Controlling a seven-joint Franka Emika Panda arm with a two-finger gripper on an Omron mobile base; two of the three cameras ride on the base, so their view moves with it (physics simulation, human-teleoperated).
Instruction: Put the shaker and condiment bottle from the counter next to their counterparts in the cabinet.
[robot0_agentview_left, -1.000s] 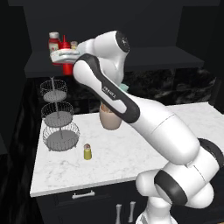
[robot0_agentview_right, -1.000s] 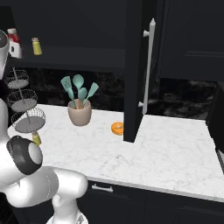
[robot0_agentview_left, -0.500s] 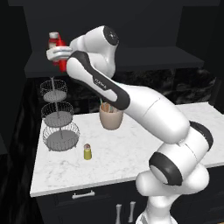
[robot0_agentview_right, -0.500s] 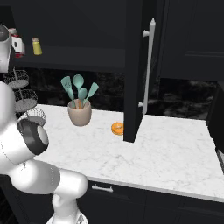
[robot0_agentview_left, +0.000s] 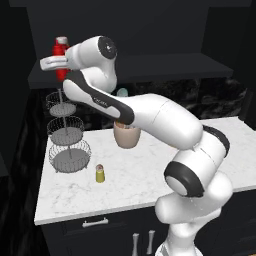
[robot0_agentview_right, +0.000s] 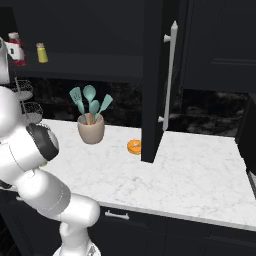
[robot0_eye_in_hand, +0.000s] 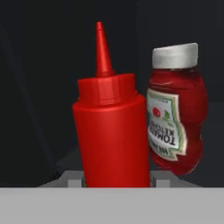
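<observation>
I have the arm reached up and left to the far-left end of the cabinet (robot0_agentview_left: 150, 67) shelf, with the gripper (robot0_agentview_left: 50, 63) level with the red bottles there. From the hand camera, the condiment bottle (robot0_eye_in_hand: 111, 131) sits upright between the finger tips (robot0_eye_in_hand: 74, 178), which appear on both sides of its base; I read the jaws as pinching the condiment bottle. Just to its right stands the ketchup bottle (robot0_eye_in_hand: 177, 118) with the white cap, very close, possibly touching; I cannot tell which. My judgement: this is the placing step for the first item. To do it well I would lower until the base rests flat on the shelf, keep the bottle vertical, then part the jaws only slightly and back straight out so neither finger drags the ketchup bottle or tips the nozzle. Moving right along the shelf in the right base view, the counterpart shaker (robot0_agentview_right: 42, 52) stands a little apart from the bottles. Down on the counter (robot0_agentview_left: 150, 175), the shaker (robot0_agentview_left: 100, 173) waits near the wire basket stand (robot0_agentview_left: 67, 135); that one comes next.
</observation>
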